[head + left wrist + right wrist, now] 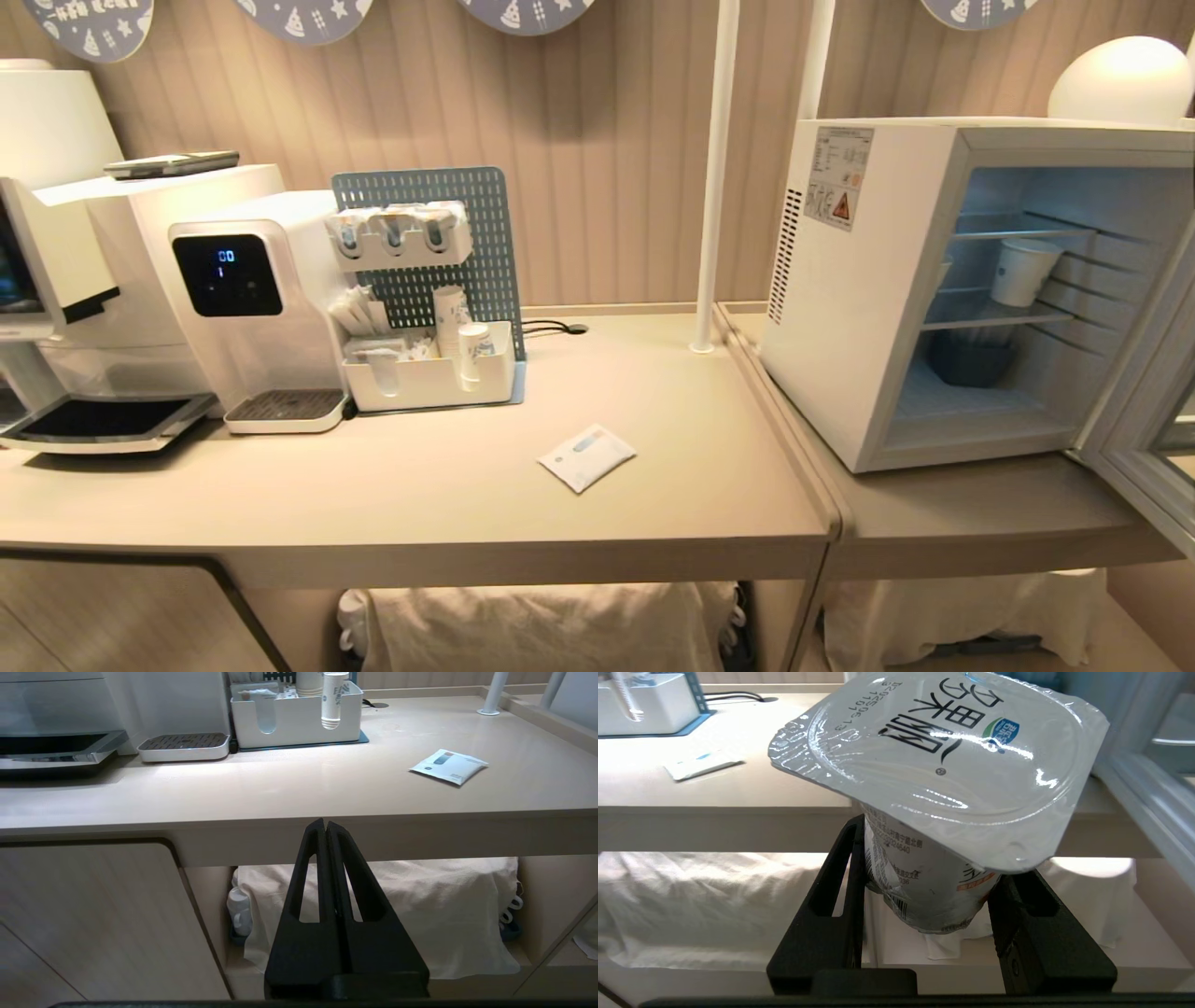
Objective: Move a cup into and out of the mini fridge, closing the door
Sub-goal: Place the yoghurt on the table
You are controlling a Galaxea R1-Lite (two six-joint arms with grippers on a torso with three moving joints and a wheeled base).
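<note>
- The boxy white mini fridge (868, 308) with the warning sticker on its side stands on the lower counter at the right of the scene, and it is open: I can see straight in to its wire shelves.
- Its door (1144, 420), a grey-blue framed panel with a white inner face, is swung out toward the near right edge of my head view. Closing it is not yet done.
- The long beige wooden counter (420, 485) runs to the left of the fridge, with white drink machines and a white caddy of paper cups at its far left, and a flat white sachet (587, 456) lying near its middle.
- Inside the fridge a taller white paper cup (1023, 271) sits on the lower shelf and a dark blue bowl-like thing on the floor below; neither is my cup.
- My right gripper (924, 891) is below the counter edge, its black fingers clamped on the body of the small white plastic yogurt cup (943, 756) with the square printed foil lid, held upright and outside the fridge.
- My left gripper (325, 826) hangs in front of the counter's near edge, its black fingers pressed together on nothing.
- My judgement: the cup is in hand and the fridge open, so either placing it inside or shutting the door comes next; I cannot tell which half of the task this is.
</note>
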